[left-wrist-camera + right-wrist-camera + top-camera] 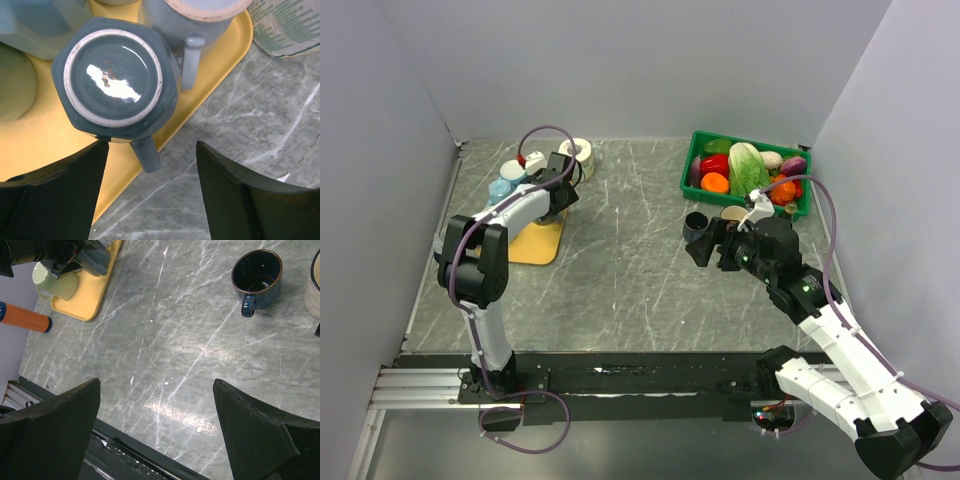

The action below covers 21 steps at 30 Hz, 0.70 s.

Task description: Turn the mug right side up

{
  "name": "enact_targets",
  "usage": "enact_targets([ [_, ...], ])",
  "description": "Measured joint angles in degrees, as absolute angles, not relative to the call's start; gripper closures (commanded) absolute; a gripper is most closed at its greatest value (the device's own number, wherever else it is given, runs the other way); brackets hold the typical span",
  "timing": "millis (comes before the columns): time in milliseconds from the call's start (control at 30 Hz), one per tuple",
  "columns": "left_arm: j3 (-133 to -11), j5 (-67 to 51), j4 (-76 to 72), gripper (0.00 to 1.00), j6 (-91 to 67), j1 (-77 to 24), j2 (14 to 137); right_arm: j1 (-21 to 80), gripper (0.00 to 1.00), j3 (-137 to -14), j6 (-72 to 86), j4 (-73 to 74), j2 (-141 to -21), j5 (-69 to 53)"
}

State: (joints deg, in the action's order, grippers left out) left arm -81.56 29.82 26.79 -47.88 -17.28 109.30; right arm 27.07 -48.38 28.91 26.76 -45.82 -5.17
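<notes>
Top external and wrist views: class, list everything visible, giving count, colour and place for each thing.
upside-down mug: one, slate blue, tray's edge
light blue mugs: two, on tray
pale green mug: one, on tray
tray: one, yellow, left
dark blue mug: one, upright, right of centre
cream mug: one, beside it
basket: one, green, far right, holds produce
table: one, grey marble
left end effector: one, black, open over upside-down mug
right end effector: one, black, open over table

- 1 yellow tray (535, 245)
- at least 4 mugs on it, the dark mug (115, 80) among them
- 2 mugs on the table (620, 260): navy mug (257, 277), cream mug (732, 213)
- 1 green basket (690, 160)
</notes>
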Motion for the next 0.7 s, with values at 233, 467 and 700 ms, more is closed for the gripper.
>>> enact_targets([
  [233,-81.62,29.82,26.92,0.37,-47.83,-17.28,110.59,27.07,0.00,-48.36,28.95,26.83,-45.84,-5.19],
  [467,-81.62,29.80,27.31,0.64,-47.51,-17.12,111.39,27.07,0.00,-48.21,29.17,26.89,-45.30,-5.17],
  [700,-81.62,30.00,27.62,0.99,-47.42,-16.69,111.33,27.07,0.00,-47.55,29.67,26.74,-45.32,-5.28],
])
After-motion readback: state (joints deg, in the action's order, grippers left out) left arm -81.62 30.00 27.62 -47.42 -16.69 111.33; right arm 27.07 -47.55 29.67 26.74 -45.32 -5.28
